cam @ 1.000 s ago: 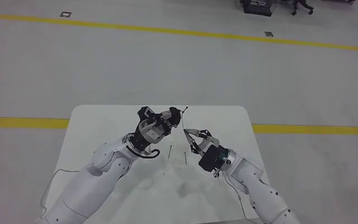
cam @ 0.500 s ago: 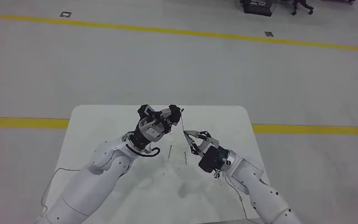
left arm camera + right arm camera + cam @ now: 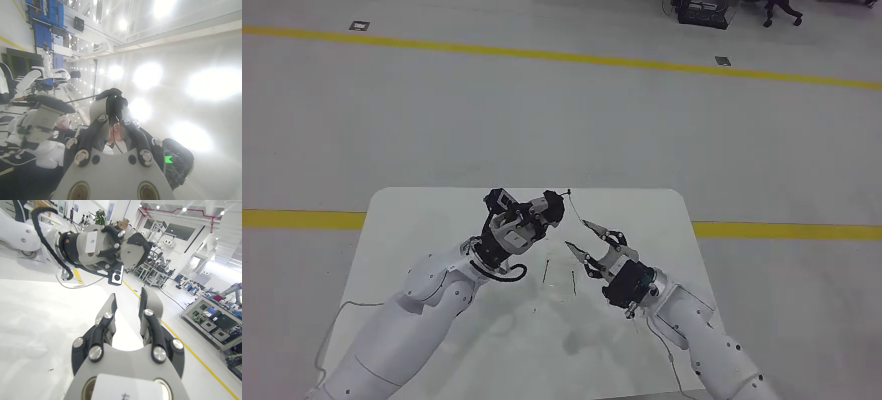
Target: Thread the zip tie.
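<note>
My left gripper [image 3: 552, 207] is held above the back middle of the white table [image 3: 412, 230], shut on a thin black zip tie [image 3: 567, 192]. In the left wrist view the tie's strap [image 3: 81, 99] sticks out sideways from the shut fingertips [image 3: 110, 93], towards a finger of the other gripper [image 3: 51, 107]. My right gripper [image 3: 586, 239] hangs just to the right of and below the left one, open, with nothing between its toothed fingers [image 3: 113, 306]. From the right wrist, the left gripper [image 3: 135, 250] sits a short way beyond the open right gripper [image 3: 128, 303].
Two loose black zip ties [image 3: 545, 268] [image 3: 574, 283] lie on the table under the grippers. Bare white tabletop stretches to the left and front. The table's back edge [image 3: 622, 190] runs close behind the grippers, with grey floor and yellow lines beyond.
The right gripper's fingers have spread wider and turned, drawing slightly away from the tie's lower end. The left gripper shifted a little left with the tie.
</note>
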Tool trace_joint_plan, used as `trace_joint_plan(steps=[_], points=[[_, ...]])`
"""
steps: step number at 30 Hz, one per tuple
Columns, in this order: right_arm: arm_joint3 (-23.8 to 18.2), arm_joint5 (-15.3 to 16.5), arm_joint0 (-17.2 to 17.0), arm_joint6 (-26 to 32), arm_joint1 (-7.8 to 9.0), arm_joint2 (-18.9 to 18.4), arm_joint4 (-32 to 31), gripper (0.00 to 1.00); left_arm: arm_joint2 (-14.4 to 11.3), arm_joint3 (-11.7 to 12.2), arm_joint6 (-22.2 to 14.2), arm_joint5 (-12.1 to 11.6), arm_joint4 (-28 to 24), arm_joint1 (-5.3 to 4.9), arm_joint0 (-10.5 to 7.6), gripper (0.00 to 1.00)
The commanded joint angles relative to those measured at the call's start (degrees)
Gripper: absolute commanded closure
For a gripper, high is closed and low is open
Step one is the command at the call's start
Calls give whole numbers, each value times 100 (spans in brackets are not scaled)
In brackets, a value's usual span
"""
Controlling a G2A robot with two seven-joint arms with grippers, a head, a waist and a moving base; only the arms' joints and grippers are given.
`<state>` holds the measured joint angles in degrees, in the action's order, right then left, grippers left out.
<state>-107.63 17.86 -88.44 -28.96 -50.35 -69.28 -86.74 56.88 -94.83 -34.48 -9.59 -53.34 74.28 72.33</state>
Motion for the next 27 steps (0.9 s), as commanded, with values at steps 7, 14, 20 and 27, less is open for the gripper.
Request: trace_joint_plan(steps=[7,14,20,27], points=[[88,162,-297,-415,7,-505,663,0,32,49,139,-194,769,-31,39,100],[170,162,-435,-312,58,-703,1942,0,132,17,403,-455,1635,-86,199,100],[176,162,-411,-255,84,-748,2296,0,137,-32,428,-471,1630,-92,268,100],[176,162,-411,-255,84,-748,2296,0,137,-32,446,-466,1632,-91,272,100]])
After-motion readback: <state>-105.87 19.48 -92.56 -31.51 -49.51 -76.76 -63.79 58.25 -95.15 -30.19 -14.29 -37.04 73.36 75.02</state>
